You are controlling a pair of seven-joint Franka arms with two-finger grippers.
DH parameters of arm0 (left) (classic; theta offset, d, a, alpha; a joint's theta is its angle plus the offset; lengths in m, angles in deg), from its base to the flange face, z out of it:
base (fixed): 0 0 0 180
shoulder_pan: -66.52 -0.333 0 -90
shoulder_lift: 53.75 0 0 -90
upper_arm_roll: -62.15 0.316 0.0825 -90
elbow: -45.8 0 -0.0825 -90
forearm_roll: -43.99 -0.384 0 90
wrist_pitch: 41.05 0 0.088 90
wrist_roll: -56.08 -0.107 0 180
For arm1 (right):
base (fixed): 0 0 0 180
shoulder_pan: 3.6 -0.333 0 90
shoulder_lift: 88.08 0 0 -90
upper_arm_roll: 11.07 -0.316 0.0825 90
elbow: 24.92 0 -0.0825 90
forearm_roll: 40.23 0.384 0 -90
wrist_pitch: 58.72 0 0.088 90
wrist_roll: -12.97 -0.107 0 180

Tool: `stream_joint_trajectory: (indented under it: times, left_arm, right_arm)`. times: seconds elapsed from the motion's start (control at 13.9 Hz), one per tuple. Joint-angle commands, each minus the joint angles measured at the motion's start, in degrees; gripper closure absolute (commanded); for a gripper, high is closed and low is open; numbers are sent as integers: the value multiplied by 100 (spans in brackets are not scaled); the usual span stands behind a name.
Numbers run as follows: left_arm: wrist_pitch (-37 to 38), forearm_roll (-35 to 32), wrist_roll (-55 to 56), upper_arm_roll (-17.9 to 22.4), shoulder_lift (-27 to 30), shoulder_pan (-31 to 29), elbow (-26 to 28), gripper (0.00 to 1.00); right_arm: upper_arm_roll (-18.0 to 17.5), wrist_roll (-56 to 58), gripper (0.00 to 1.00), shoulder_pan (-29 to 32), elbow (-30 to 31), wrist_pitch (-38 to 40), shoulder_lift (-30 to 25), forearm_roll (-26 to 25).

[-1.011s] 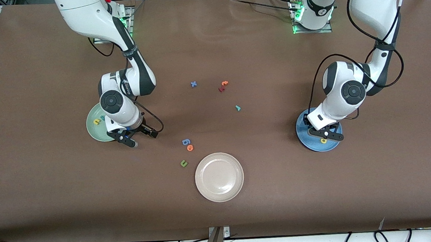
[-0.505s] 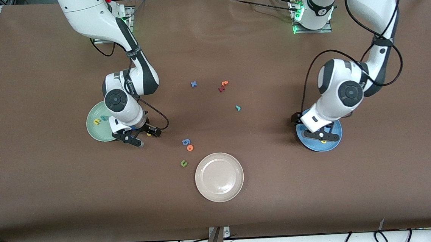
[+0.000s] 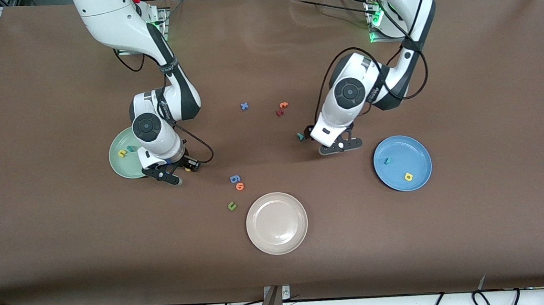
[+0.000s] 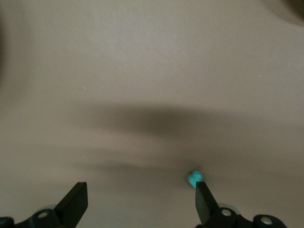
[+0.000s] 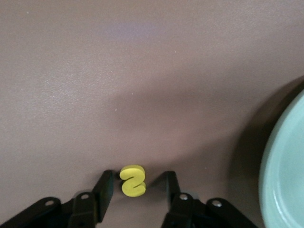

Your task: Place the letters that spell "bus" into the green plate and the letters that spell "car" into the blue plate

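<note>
Our right gripper (image 5: 135,187) sits low beside the green plate (image 3: 122,165), jaws astride the yellow "s" (image 5: 132,180) but not yet touching it. Our left gripper (image 4: 140,204) – jaws wide, empty – hangs by the teal "r" (image 4: 194,178) on the surface.
</note>
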Motion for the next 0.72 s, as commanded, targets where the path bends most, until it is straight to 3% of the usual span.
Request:
stream_joint_trajectory:
  times: [0.0, 0.22, 0.51, 0.65]
  left_arm:
    - [-403, 289, 306, -30, -110, 8, 168, 0]
    - [-676, 298, 789, -39, -391, 210, 55, 0]
    - [-914, 289, 1255, -48, -620, 430, -16, 0]
    - [-1036, 254, 1450, -39, -682, 518, -16, 0]
  right_arm:
    - [-22, 127, 69, 23, -52, -41, 77, 94]
    - [-22, 163, 85, 23, -52, -41, 77, 94]
    - [13, 163, 86, 23, -78, 178, -37, 103]
    - [144, 180, 87, 23, -270, 808, -212, 121]
